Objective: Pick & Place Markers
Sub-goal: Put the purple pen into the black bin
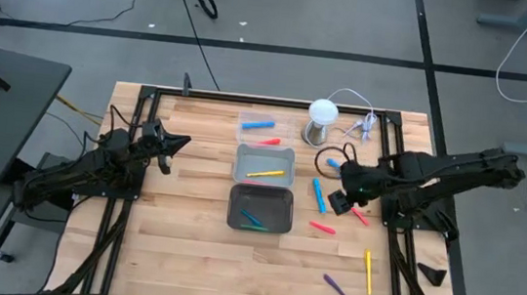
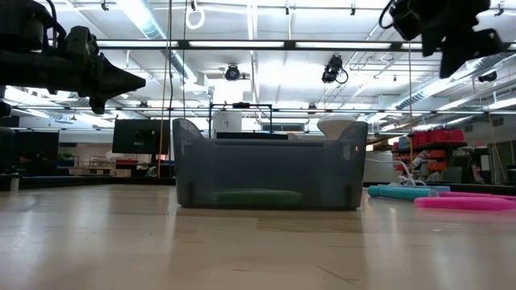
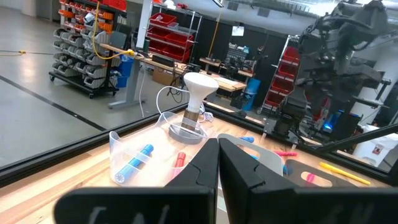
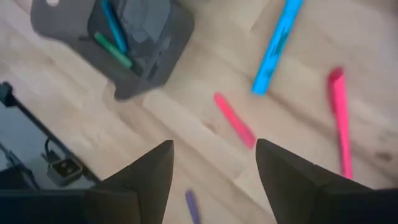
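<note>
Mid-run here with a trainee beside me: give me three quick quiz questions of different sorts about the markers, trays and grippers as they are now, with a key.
1. True or false: the right gripper is shut on a marker.
2. Multiple choice: what colour is the marker in the light grey tray? A purple, B yellow, C red.
3. Fill in: the left gripper hangs over the table's left side with its fingers ____.

Key
1. False: its fingers stand open and empty above the loose pink marker and blue marker.
2. B: the yellow marker.
3. shut
</note>
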You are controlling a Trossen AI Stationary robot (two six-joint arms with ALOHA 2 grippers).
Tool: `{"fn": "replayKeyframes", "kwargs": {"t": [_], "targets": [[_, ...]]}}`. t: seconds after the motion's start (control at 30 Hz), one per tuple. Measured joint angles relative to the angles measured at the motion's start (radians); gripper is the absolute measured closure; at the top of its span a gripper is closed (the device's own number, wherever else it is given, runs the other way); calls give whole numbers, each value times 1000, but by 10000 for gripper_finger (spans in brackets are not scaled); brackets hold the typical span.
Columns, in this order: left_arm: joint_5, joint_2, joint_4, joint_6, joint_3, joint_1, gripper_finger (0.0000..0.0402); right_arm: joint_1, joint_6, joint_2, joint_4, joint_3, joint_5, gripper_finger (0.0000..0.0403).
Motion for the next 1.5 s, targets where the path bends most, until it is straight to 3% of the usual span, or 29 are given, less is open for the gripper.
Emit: {"fn": "replayKeyframes", "kwargs": {"t": [0.27,0.4,0.57,0.93,1.2,1.5], "targets": [[0,0,0,0,0,0,388,185,171,41,-2,28,-7,172],[0,0,0,0,0,0,388,268,240,73,-4,35,-60,172],[0,0,0,0,0,0,387,361,260,118,-22,56,-109,172],[0,0,0,1,0,0,387,549,293,276,-119,207,-107,172],[0,0,0,0,0,0,387,645,312,399,-143,306,-99,172],[0,0,0,0,0,0,388,688,395,444,-144,311,-99,172]]}}
